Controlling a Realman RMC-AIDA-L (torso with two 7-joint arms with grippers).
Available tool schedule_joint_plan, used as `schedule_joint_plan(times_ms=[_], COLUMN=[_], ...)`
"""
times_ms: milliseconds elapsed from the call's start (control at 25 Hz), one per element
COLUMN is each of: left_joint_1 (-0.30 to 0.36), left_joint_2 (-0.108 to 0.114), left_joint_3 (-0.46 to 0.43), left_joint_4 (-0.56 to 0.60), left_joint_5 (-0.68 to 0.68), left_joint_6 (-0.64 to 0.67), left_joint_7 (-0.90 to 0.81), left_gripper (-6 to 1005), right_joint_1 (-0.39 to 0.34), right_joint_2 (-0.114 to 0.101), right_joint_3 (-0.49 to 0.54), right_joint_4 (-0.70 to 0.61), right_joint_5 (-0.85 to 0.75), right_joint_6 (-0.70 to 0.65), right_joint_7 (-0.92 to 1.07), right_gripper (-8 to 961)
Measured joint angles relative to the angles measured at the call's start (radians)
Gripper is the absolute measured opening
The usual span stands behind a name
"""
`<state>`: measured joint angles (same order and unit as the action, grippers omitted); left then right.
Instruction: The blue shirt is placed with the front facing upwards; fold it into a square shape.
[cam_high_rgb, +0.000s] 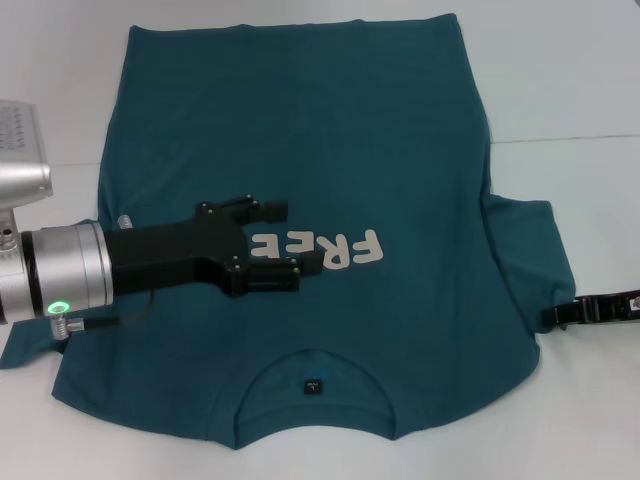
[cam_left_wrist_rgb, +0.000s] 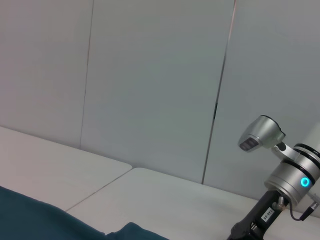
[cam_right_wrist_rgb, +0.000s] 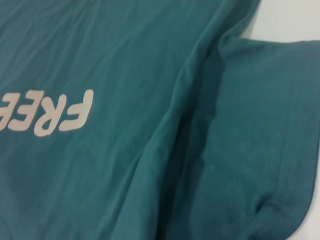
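- Left pincer (cam_high_rgb: 290, 243), jaws apart and empty, hovers mid-frame over the shirt (cam_high_rgb: 300, 120); dragging it could bunch the cloth.
- Right pincer (cam_high_rgb: 553, 316), grip unclear, sits at the right-edge sleeve; it may snag.

**Silver arms, black grippers**

The left arm (cam_high_rgb: 60, 275) is a brushed-silver cylinder with a glowing green ring light and a thin black cable. Its left gripper (cam_high_rgb: 280, 240) is matte black, angular, dotted with small screws. The right gripper (cam_high_rgb: 590, 310) is black with a white label.
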<state>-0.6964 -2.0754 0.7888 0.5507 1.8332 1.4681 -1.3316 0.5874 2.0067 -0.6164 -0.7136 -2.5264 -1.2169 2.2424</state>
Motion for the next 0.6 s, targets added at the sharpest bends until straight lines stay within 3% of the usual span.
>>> schedule_joint_plan(times_ms=[240, 600], left_joint_1=[0.001, 0.004], left_joint_2=[0.0, -0.003], left_joint_3=[-0.002, -0.002], left_joint_4=[-0.004, -0.007], left_joint_5=[-0.004, -0.007], left_joint_6=[-0.005, -0.009], left_joint_7=[0.01, 0.023], left_gripper=[919, 920], right_joint_1=[0.004, 0.005], right_joint_2=[-0.006, -0.017], right_joint_3=[-0.006, -0.005], right_joint_4=[-0.009, -0.013], right_joint_5=[-0.002, 0.001], right_joint_6=[-0.013, -0.019], right_joint_7=[0.013, 0.025], right_gripper=[201, 66])
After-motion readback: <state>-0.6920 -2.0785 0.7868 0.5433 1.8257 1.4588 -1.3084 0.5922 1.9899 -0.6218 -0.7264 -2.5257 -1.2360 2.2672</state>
